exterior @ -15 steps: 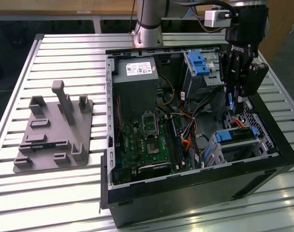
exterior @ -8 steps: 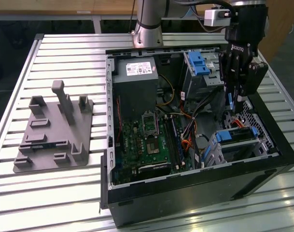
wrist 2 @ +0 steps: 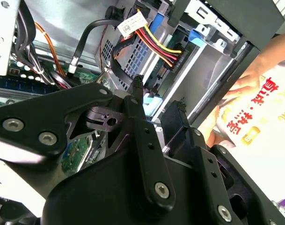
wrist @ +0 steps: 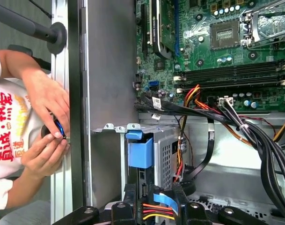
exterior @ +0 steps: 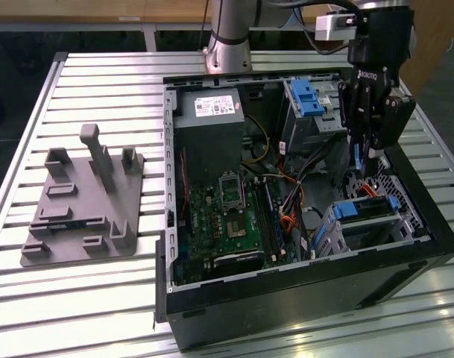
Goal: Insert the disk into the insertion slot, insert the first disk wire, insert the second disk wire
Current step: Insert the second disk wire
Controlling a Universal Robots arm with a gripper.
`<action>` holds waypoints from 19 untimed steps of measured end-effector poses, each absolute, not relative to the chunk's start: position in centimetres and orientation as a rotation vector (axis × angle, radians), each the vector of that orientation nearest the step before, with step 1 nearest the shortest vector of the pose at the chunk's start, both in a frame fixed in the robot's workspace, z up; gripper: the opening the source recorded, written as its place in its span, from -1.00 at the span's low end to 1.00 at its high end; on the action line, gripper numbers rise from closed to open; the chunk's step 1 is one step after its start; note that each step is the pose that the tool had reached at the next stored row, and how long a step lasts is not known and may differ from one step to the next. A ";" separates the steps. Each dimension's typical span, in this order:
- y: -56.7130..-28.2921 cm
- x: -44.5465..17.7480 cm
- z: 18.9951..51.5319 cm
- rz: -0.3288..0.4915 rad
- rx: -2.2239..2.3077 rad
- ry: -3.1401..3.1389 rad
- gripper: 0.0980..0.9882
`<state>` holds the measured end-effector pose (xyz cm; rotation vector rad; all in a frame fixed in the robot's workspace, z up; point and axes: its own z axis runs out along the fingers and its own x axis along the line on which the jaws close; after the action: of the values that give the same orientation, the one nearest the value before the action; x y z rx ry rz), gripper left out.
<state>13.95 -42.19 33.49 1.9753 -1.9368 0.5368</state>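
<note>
Sits with the gripper [wrist: 155, 202] close to the insertion slot [wrist: 166, 154], a perforated grey bay bearing a bright blue bracket [wrist: 141, 152], with red, orange and yellow wires [wrist: 154, 211] lying among the dark gripper parts. Looks past a bundle of black cables [wrist: 254, 136] onto the green motherboard [wrist: 217, 51]. Catches, beyond the grey case wall [wrist: 109, 70], a person's two hands [wrist: 46, 101] pinching a small blue-rimmed object [wrist: 56, 130] together.

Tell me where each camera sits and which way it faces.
Exterior view: off the arm, looking down at the open computer case on the table; the arm and gripper show.
First wrist view: on the wrist, looking past the gripper into the case at the motherboard.
Second wrist view: on the wrist, behind the gripper's black links, facing the wires.
Both wrist views share a person's hand beside the case.
</note>
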 end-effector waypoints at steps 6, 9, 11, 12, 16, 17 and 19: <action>-42.2 13.9 33.3 0.545 1.972 -1.939 -0.24; -42.2 13.9 33.3 0.549 1.969 -1.936 -0.24; -42.2 13.9 33.3 0.550 1.968 -1.936 -0.24; -42.2 13.9 33.2 0.551 1.967 -1.935 -0.24; -42.2 13.7 33.2 0.553 1.966 -1.934 -0.24; -42.2 13.7 33.2 0.553 1.966 -1.933 -0.27; -42.2 13.7 33.2 0.553 1.966 -1.933 -0.27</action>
<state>13.73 -42.20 33.24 1.9660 -1.9333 0.5532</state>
